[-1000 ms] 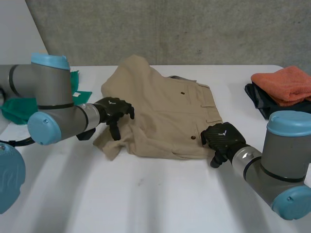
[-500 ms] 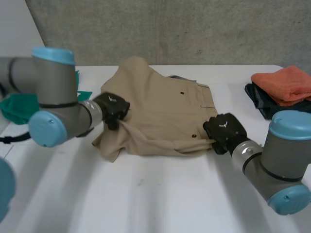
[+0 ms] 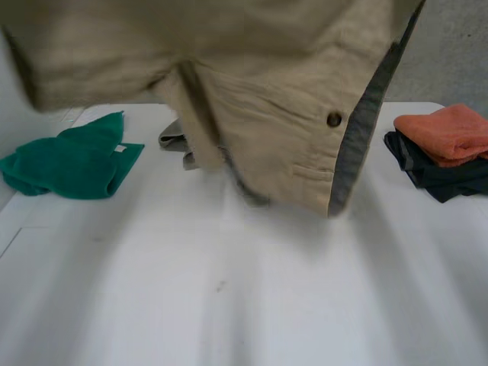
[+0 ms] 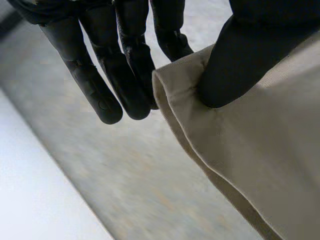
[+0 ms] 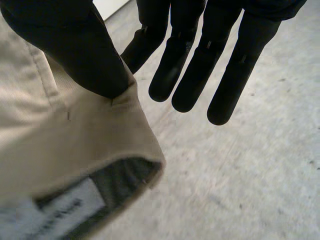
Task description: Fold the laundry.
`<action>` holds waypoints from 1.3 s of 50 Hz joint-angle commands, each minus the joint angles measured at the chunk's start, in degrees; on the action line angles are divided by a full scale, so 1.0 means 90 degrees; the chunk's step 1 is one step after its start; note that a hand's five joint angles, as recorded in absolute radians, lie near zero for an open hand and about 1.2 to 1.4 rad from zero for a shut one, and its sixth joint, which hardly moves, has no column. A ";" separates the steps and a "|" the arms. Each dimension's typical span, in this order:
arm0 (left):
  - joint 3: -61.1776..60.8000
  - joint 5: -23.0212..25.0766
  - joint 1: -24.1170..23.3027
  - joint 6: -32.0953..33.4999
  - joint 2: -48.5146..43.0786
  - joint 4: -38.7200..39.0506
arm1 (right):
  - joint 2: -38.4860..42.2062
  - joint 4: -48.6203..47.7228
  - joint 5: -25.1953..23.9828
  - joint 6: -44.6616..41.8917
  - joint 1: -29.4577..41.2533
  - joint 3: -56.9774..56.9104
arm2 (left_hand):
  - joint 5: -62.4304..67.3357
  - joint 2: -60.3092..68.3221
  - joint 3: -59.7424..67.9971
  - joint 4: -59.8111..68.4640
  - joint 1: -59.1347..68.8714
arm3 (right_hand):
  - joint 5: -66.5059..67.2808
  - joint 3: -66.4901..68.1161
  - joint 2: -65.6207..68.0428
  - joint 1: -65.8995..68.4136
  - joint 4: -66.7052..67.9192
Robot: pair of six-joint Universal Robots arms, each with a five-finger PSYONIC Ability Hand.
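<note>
Khaki shorts (image 3: 267,114) hang lifted off the white table (image 3: 229,305), spread wide close in front of the head view, with a dark button and grey inner lining showing. In the left wrist view my left hand (image 4: 125,65) pinches a hemmed edge of the shorts (image 4: 260,165) between thumb and fingers. My right hand (image 5: 200,55) in its wrist view pinches another edge of the shorts (image 5: 60,145) under its thumb, where a white label shows inside the lining. Both arms are out of the head view.
A crumpled green cloth (image 3: 72,164) lies at the table's left. At the right edge a folded orange towel (image 3: 450,130) sits on a dark folded garment (image 3: 442,175). A concrete wall stands behind the table.
Both hands have shut on the shorts' edges and raised them from the table up in front of the head camera, which no longer shows the arms.
</note>
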 commanded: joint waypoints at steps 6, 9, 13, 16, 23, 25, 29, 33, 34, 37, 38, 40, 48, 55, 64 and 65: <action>0.1040 -0.0092 0.0024 -0.0014 -0.2193 0.0087 | 0.1593 0.0460 0.0491 0.0188 0.0434 -0.0559 | 0.1319 0.1267 0.1288 0.1255 0.1547 | 0.1318 0.1313 0.1391 0.1750 0.1263; 0.0904 -0.0121 0.0053 -0.0014 -0.2953 0.0408 | 0.1964 0.0383 0.0677 0.0062 0.0571 -0.0179 | 0.1319 0.1267 0.1288 0.1255 0.1547 | 0.1318 0.1313 0.1391 0.1750 0.1263; 0.0815 -0.0092 0.0170 -0.0024 -0.3997 0.0974 | 0.2442 -0.0113 0.0872 -0.0250 0.0717 0.0261 | 0.1319 0.1267 0.1288 0.1255 0.1547 | 0.1318 0.1313 0.1391 0.1750 0.1263; 0.0912 -0.0092 0.0248 0.0015 -0.4895 0.1375 | 0.2785 -0.0544 0.1048 -0.0437 0.0815 0.0467 | 0.1319 0.1267 0.1288 0.1255 0.1547 | 0.1318 0.1313 0.1391 0.1750 0.1263; 0.1730 0.0045 0.0297 0.0219 -0.6577 0.2069 | 0.3956 -0.2438 0.1897 -0.0808 0.0923 0.0527 | 0.1319 0.1267 0.1288 0.1255 0.1547 | 0.1318 0.1313 0.1391 0.1750 0.1263; 0.2083 0.0025 0.0307 0.0346 -0.6852 0.2158 | 0.4406 -0.3034 0.2132 -0.0808 0.0923 0.0312 | 0.1319 0.1267 0.1288 0.1255 0.1547 | 0.1318 0.1313 0.1391 0.1750 0.1263; 0.2884 0.0083 0.0307 0.0698 -0.7360 0.2080 | 0.5060 -0.3495 0.2250 -0.0720 0.0962 -0.0146 | 0.0562 0.0511 0.0532 0.0498 0.0790 | -0.2984 -0.2988 -0.2910 -0.2552 -0.3038; 0.3188 0.0220 0.0288 0.0757 -0.7381 0.1953 | 0.5539 -0.3048 0.2425 -0.0672 0.0952 -0.0878 | -0.6459 -0.6510 -0.6490 -0.6523 -0.6231 | -0.6460 -0.6465 -0.6387 -0.6028 -0.6515; 0.3178 0.0230 0.0297 0.0747 -0.7322 0.1953 | 0.5540 -0.2920 0.2445 -0.0652 0.0942 -0.0977 | -0.6459 -0.6510 -0.6490 -0.6523 -0.6231 | -0.6460 -0.6465 -0.6387 -0.6028 -0.6515; 0.2955 0.0240 0.0317 0.0641 -0.7040 0.1953 | 0.5462 -0.2549 0.2426 -0.0487 0.0884 -0.1172 | -0.6459 -0.6510 -0.6490 -0.6523 -0.6231 | -0.6460 -0.6465 -0.6387 -0.6028 -0.6515; 0.2838 0.0230 0.0326 0.0582 -0.6942 0.1953 | 0.5394 -0.2460 0.2416 -0.0438 0.0874 -0.1183 | -0.6459 -0.6510 -0.6490 -0.6523 -0.6231 | -0.6460 -0.6465 -0.6387 -0.6028 -0.6515; 0.2400 0.0162 0.0346 0.0359 -0.6572 0.1934 | 0.5141 -0.2149 0.2280 -0.0408 0.0835 -0.1183 | -0.6459 -0.6510 -0.6490 -0.6523 -0.6231 | -0.6460 -0.6465 -0.6387 -0.6028 -0.6515; -0.0078 0.0045 0.0424 -0.0784 -0.4728 0.1836 | 0.3882 -0.0130 0.1178 -0.1060 0.0660 -0.0424 | -0.6459 -0.6510 -0.6490 -0.6523 -0.6231 | -0.6460 -0.6465 -0.6387 -0.6028 -0.6515; -0.2571 0.0113 0.0337 -0.1274 -0.2793 0.0910 | 0.2689 0.1709 0.0268 -0.2262 0.0376 0.1061 | -0.6459 -0.6510 -0.6490 -0.6523 -0.6231 | -0.6460 -0.6465 -0.6387 -0.6028 -0.6515; -0.5638 0.0357 0.0044 -0.1294 -0.0946 -0.0771 | 0.1645 0.1965 -0.0912 -0.3530 -0.0229 0.3540 | -0.4904 -0.4955 -0.4934 -0.4967 -0.4676 | -0.4336 -0.4340 -0.4262 -0.3904 -0.4390; -0.5862 0.0367 0.0014 -0.1303 -0.0858 -0.0849 | 0.1595 0.1906 -0.1011 -0.3639 -0.0278 0.3747 | -0.4885 -0.4936 -0.4915 -0.4949 -0.4657 | -0.4126 -0.4130 -0.4052 -0.3694 -0.4181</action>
